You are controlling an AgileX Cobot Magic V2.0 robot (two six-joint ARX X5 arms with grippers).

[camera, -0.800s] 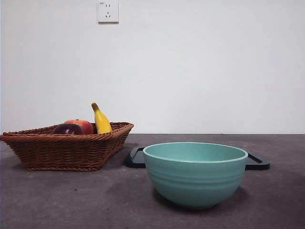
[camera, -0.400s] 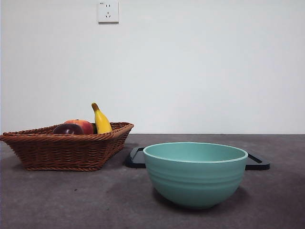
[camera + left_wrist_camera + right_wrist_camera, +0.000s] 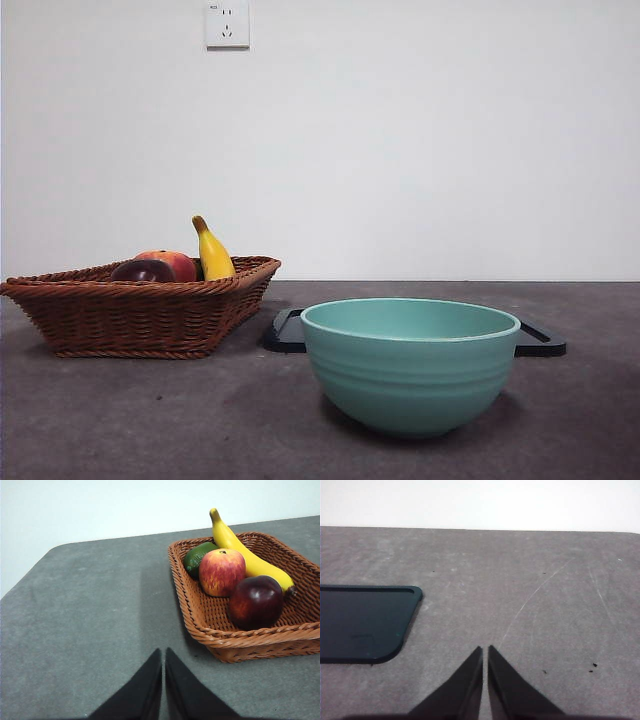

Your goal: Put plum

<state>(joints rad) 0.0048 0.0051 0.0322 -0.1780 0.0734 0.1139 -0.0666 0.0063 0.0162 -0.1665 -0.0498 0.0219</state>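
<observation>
1. Teal bowl (image 3: 410, 365) sits closest to the front edge of the grey counter (image 3: 150, 420), nothing visible inside it from this low angle.
2. Right behind the bowl there's a flat black tray (image 3: 285, 332) lying on the counter, its ends poking out on both sides of the bowl.
3. Wicker basket (image 3: 130, 315) is off toward the left side of the counter, well apart from the bowl. The plum (image 3: 256, 601) is in it, dark maroon and glossy, by the basket's near rim, touching the red-orange fruit (image 3: 222, 572) and the banana (image 3: 245, 555). A green fruit (image 3: 197, 556) is tucked in the far corner of the basket.
4. Left claw (image 3: 163, 655) hangs over bare counter beside the basket, jaws pressed together, holding nothing.
5. Right claw (image 3: 485, 652) is over bare counter near the tray's corner, jaws also pinched together and empty.
6. Farthest back, white wall with a socket (image 3: 227, 24) up top.
</observation>
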